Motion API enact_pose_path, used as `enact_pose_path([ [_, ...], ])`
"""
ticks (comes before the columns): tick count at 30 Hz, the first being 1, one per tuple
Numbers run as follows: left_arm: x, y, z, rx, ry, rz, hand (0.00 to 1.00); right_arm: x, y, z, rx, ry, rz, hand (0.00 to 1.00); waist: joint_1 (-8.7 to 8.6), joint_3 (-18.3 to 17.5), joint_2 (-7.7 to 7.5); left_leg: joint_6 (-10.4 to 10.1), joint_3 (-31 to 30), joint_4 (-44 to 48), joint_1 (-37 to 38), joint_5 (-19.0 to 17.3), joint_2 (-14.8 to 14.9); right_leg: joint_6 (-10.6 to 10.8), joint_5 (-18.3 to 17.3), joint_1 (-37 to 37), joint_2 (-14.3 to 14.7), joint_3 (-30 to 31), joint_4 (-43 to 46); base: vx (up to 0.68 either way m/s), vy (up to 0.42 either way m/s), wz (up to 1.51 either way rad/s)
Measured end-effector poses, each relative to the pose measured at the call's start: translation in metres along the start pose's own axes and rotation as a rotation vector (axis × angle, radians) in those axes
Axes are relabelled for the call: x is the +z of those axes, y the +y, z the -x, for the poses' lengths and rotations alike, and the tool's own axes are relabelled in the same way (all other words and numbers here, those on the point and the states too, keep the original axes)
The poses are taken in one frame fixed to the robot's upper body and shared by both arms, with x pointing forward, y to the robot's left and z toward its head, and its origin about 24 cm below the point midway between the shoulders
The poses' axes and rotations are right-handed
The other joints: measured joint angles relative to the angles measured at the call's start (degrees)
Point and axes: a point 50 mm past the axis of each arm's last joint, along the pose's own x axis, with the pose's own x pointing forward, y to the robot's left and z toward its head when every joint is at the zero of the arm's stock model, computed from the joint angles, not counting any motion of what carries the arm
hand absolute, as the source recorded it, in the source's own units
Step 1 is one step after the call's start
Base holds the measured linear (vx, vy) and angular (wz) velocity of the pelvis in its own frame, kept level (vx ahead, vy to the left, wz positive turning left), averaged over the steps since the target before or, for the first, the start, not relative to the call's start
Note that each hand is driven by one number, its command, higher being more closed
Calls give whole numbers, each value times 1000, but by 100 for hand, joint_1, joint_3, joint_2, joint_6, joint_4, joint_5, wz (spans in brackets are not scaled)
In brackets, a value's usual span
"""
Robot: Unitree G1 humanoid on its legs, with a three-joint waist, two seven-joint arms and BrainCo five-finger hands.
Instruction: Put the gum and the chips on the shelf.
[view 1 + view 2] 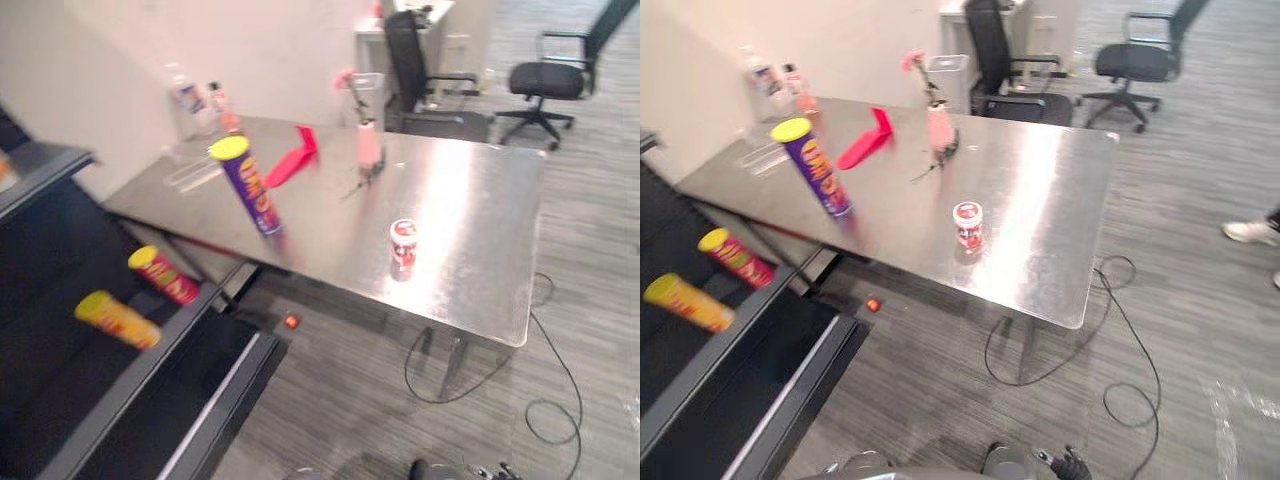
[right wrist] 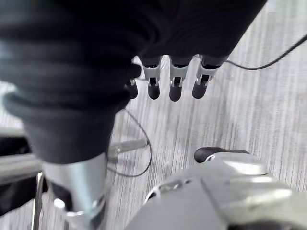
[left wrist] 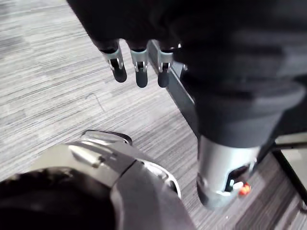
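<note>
L hand (image 3: 139, 72), R hand (image 2: 175, 85) relaxed, empty | chips cyl (image 1: 251, 187), round gum tub (image 1: 403, 248) on shiny metal table (image 1: 475, 200)

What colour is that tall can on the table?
The can is purple, yellow-lidded; right eye view.

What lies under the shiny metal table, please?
On the grey floor beneath the shiny metal table lies one small orange-red object, and a black cable loops near a leg. The tabletop covers the floor farther back.
</note>
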Motion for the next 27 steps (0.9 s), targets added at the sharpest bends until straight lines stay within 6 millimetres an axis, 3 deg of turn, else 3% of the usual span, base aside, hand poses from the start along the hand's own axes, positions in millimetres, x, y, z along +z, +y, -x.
enact_pose_path([
  [2,0,0,0,-1,4,-7,0,-7,-6,2,-25,18,-2,0,-12,-5,-2,-23,-446,-512,20,204,-259,164,106,13,-71,333,-118,260,349,-88],
  [3,-2,-2,0,-8,7,-17,0,-12,-8,4,-32,31,-1,0,-18,-28,63,3,-434,-693,51,670,-323,296,162,22,-40,450,-148,283,437,-68],
  [4,-3,-3,0,-18,13,-37,0,-16,-8,4,-38,45,-5,0,-54,-62,99,56,-340,-720,158,575,-316,444,194,115,-26,520,-232,233,370,-44],
  [5,1,-1,-1,-19,0,-53,0,-19,-2,5,-34,56,-19,0,-113,-94,18,87,-303,-779,233,547,-399,506,224,180,-113,503,-280,187,336,-22],
  [6,10,8,-3,-9,-30,-91,0,-24,12,7,-18,64,-59,0,-138,-99,-218,109,-211,-807,282,535,-616,608,288,209,-315,411,-349,112,219,-14],
  [8,18,14,-5,-1,-51,-123,0,-26,20,8,-9,58,-96,0,-146,-137,-445,287,-42,-816,375,427,-828,760,386,214,-527,395,-383,97,273,-38],
  [9,20,14,-5,-7,-59,-156,0,-26,21,9,-21,46,-134,0,-140,-137,-476,370,124,-817,487,372,-971,878,491,208,-665,384,-372,64,279,-51],
  [15,16,4,-3,-61,-51,-172,0,-22,13,8,-78,17,-181,0,-156,-114,-297,486,732,-961,861,140,-1050,799,658,26,-785,-114,-336,-38,95,-61],
  [21,13,6,-3,-78,-38,-166,0,-36,6,13,-191,78,-317,0,-137,-117,-346,335,1004,-1443,1173,284,-998,710,682,14,-735,-551,-381,-42,-5,-30],
  [27,13,8,-4,-74,-30,-143,0,-42,-8,14,-318,131,-468,0,-86,-168,-375,296,1061,-1445,1260,259,-903,710,1018,313,-552,-592,-895,49,-17,-6],
])
